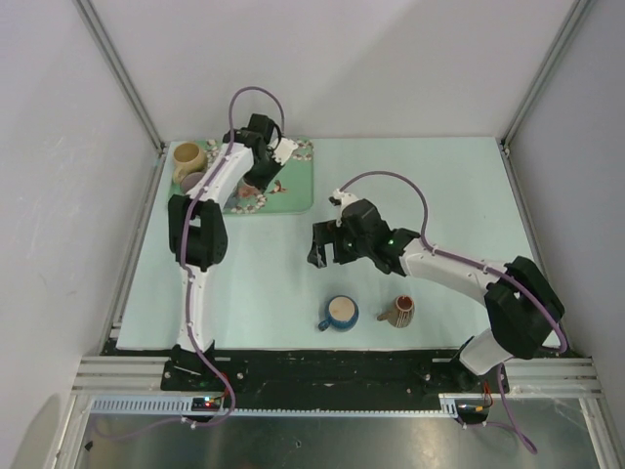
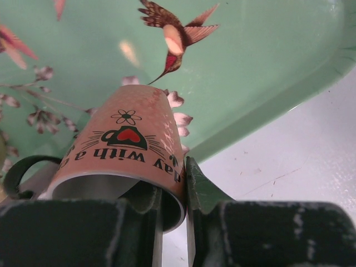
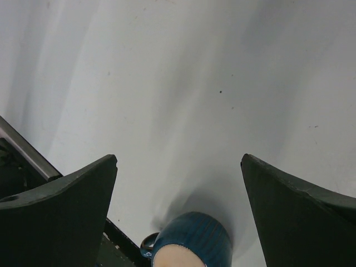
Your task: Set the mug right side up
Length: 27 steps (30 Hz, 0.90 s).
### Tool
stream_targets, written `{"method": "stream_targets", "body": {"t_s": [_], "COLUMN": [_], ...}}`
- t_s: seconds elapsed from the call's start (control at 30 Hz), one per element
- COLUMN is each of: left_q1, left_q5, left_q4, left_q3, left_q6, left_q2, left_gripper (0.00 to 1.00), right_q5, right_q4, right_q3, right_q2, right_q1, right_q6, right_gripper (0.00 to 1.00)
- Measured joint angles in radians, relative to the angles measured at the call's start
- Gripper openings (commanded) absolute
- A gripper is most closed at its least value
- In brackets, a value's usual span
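Observation:
A salmon-pink mug [image 2: 130, 139] with black lettering and a heart-cup picture hangs tilted over the green floral tray [image 2: 267, 61], its open mouth towards the camera. My left gripper [image 2: 173, 183] is shut on its rim, with one finger inside the mug and the other outside it. In the top view the left gripper [image 1: 254, 188] is over the tray [image 1: 298, 200], and the arm hides the mug. My right gripper [image 1: 327, 256] stands open over the middle of the table. The right wrist view shows this gripper [image 3: 178, 158] holding nothing.
A blue mug [image 1: 339, 313] with a cream base stands upside down near the front edge; it also shows in the right wrist view as the blue mug [image 3: 192, 245]. A brown patterned mug [image 1: 398, 311] lies to its right. A tan mug [image 1: 187, 156] and a greyish one [image 1: 193, 183] sit at the tray's left end.

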Motion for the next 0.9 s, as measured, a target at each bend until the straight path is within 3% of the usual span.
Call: {"method": "stream_targets", "body": {"t_s": [0.17,0.23,0.4,0.5,0.63,0.77,0.9], "left_q1": [0.004,0.008,0.016,0.025,0.035,0.037,0.037], "left_q5": [0.04,0.056,0.078,0.084,0.093,0.109,0.146], "left_q4": [-0.023,-0.032,-0.039,-0.046,-0.045,-0.053,-0.048], "left_q3": [0.013,0.023,0.044,0.07,0.098,0.093,0.027], "left_q6": [0.016,0.023,0.029,0.031,0.032,0.033,0.035], "left_q2": [0.066,0.084,0.085,0.085,0.068,-0.002,-0.145], "left_gripper": [0.04,0.14,0.52,0.67,0.78,0.82,0.84], "right_q5": [0.042,0.069,0.192,0.218,0.162,0.041,-0.061], "right_q4": [-0.04,-0.056,-0.14,-0.187,-0.24,-0.322,-0.463], "right_q3": [0.0,0.0,0.0,0.0,0.0,0.002,0.072], "right_q2": [-0.001,-0.005,-0.054,-0.093,-0.116,-0.113,-0.056], "right_q1": [0.039,0.054,0.125,0.198,0.331,0.464,0.504], "right_q6": [-0.019,-0.024,-0.056,-0.117,-0.336,-0.621,-0.852], "right_gripper": [0.99,0.99,0.99,1.0,0.99,0.98,0.96]}}
